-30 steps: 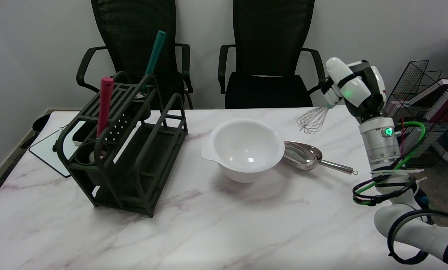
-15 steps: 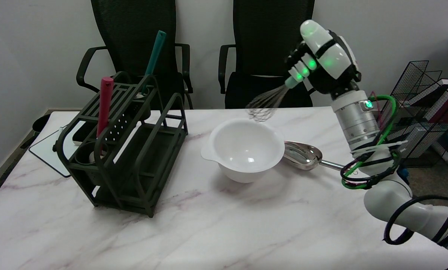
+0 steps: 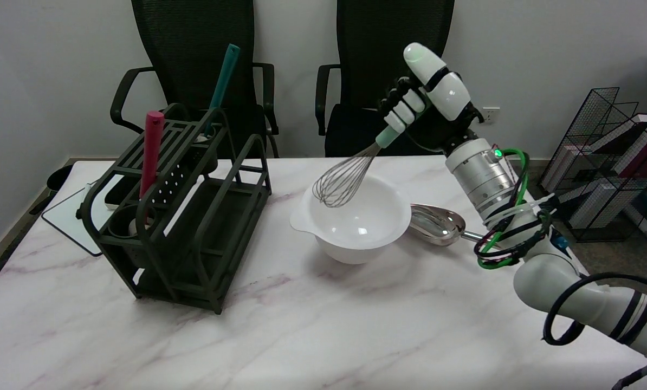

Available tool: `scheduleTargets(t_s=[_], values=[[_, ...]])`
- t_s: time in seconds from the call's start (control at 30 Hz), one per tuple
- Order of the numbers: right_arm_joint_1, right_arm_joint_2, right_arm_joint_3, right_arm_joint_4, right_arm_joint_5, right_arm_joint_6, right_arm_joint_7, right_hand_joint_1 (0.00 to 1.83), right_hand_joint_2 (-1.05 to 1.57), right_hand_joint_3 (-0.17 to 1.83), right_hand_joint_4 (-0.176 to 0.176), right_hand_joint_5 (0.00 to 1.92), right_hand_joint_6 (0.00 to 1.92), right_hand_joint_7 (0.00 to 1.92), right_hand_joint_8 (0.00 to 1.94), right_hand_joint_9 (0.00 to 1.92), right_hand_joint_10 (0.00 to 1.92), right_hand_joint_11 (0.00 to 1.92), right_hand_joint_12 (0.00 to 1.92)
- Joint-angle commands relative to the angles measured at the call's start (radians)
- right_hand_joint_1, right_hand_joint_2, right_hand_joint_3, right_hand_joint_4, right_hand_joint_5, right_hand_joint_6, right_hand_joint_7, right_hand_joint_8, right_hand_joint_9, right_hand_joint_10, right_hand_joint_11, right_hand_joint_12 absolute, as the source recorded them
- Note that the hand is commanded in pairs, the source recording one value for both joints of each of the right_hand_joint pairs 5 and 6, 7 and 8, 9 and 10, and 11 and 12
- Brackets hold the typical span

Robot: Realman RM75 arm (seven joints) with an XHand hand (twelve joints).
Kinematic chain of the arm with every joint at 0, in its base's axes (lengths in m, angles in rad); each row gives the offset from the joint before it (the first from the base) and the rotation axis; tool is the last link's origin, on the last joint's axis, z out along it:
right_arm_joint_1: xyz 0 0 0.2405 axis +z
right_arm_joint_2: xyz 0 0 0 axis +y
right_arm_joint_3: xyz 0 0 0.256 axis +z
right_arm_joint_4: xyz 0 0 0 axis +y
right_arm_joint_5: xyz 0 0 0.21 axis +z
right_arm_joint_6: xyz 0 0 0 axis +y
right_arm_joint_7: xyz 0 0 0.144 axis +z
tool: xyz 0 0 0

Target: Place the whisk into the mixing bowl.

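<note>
My right hand (image 3: 426,111) grips the pale green handle of a wire whisk (image 3: 344,179), held in the air above the table's far middle. The whisk slants down to the left, and its wire head hangs over the far left part of the white mixing bowl (image 3: 356,238), at about rim height. Whether the wires touch the bowl I cannot tell. The bowl stands upright in the middle of the marble table (image 3: 302,325).
A steel scoop (image 3: 437,225) lies against the bowl's right side, under my forearm. A dark green utensil rack (image 3: 177,216) with a red handle (image 3: 151,151) and a teal handle (image 3: 223,81) stands at the left. Two black chairs stand behind; a wire basket (image 3: 610,157) is at the far right.
My right hand has carried the whisk leftward from the table's far right and slightly up, so its wire head has gone from beside the scoop to over the bowl.
</note>
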Motion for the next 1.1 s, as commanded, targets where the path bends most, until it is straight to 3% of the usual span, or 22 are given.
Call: scheduleTargets(t_s=[0.03, 0.27, 0.7, 1.1], values=[[0.162, 0.009, -0.08, 0.361, -0.146, -0.085, 0.402, 1.12, 1.4, 0.42, 0.0, 1.92, 1.92, 1.92, 1.92, 1.92, 1.92, 1.92, 1.92], [0.274, 0.011, -0.152, 0.488, -0.311, -0.084, 0.514, 1.12, 1.39, 0.42, 0.0, 1.92, 1.92, 1.92, 1.92, 1.92, 1.92, 1.92, 1.92], [0.375, 0.006, -0.304, 0.621, -0.307, -0.1, 0.514, 1.11, 1.4, 0.42, 0.0, 1.92, 1.92, 1.92, 1.92, 1.92, 1.92, 1.92, 1.92], [0.375, -0.004, -0.325, 0.652, -0.307, -0.099, 0.516, 1.11, 1.39, 0.42, 0.0, 1.92, 1.92, 1.92, 1.92, 1.92, 1.92, 1.92, 1.92]])
